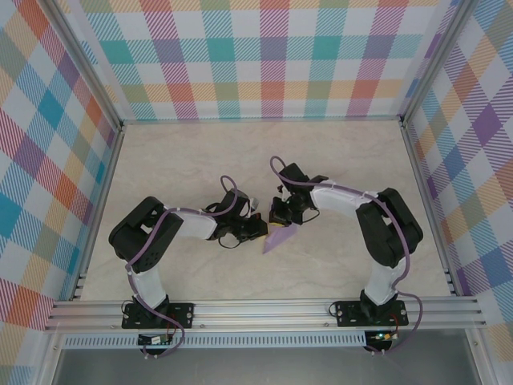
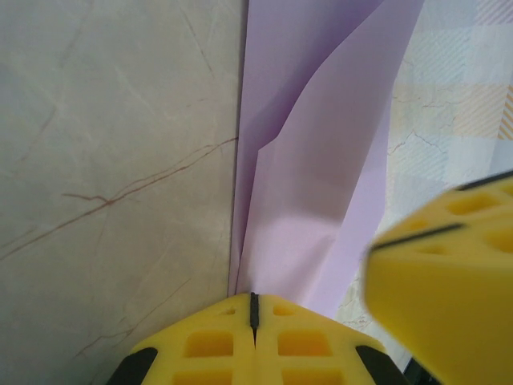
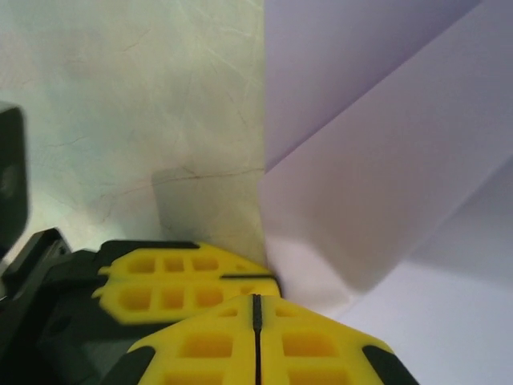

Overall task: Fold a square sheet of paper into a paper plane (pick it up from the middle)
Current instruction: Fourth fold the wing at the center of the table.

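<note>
The desk is pale and looks like stone, with bright check walls around it. The left arm and the right arm both reach in and meet near the middle of the desk.

Between them is the paper. From above it looks like a small purple pointed shape, right under the two tools, near the middle of the desk and a little toward the near side. It is not a flat square now. The close views show folded layers, with one slanted flap lying over another. So I think some folds are done. It is not a neat thin plane yet. The flaps look loose and puffy, and I see no wings pressed flat. More folding and pressing is left, I think.

From above, the pointed end aims toward the near left. The wide end is up by the tools. So its long line runs slanted, from far right to near left. I cannot tell if the point touches the desk.

The left tool is shut tight and seems to pinch one end of the paper. The right tool is nearly shut and still closing, and the paper is just beside it. The two tools sit just beside each other.
</note>
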You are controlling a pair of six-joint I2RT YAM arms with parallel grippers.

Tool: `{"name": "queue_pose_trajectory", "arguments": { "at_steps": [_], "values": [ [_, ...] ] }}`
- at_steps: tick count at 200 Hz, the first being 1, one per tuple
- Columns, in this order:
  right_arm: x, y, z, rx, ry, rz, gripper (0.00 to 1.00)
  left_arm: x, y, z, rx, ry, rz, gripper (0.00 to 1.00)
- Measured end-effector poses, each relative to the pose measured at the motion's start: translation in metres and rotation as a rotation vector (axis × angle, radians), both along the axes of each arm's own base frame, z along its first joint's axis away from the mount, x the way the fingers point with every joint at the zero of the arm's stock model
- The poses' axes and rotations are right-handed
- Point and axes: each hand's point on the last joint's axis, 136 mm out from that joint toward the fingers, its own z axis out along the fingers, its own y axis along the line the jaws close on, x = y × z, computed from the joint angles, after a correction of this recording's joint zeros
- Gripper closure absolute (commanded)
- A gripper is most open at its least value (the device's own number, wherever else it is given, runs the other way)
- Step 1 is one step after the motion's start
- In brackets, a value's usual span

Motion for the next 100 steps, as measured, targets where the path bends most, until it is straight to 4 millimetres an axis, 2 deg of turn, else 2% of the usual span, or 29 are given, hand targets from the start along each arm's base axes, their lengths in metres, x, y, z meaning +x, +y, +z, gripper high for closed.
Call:
{"name": "queue_pose_trajectory", "arguments": {
  "at_steps": [58, 100],
  "values": [
    [-0.011, -0.009, -0.026, -0.031, 0.023, 0.018, 0.95, 0.000, 0.000, -0.001, 0.010, 0.011, 0.000, 1.00],
    [-0.010, -0.010, -0.027, -0.010, 0.004, 0.035, 0.95, 0.000, 0.001, -0.002, 0.017, 0.019, 0.001, 1.00]
  ]
}}
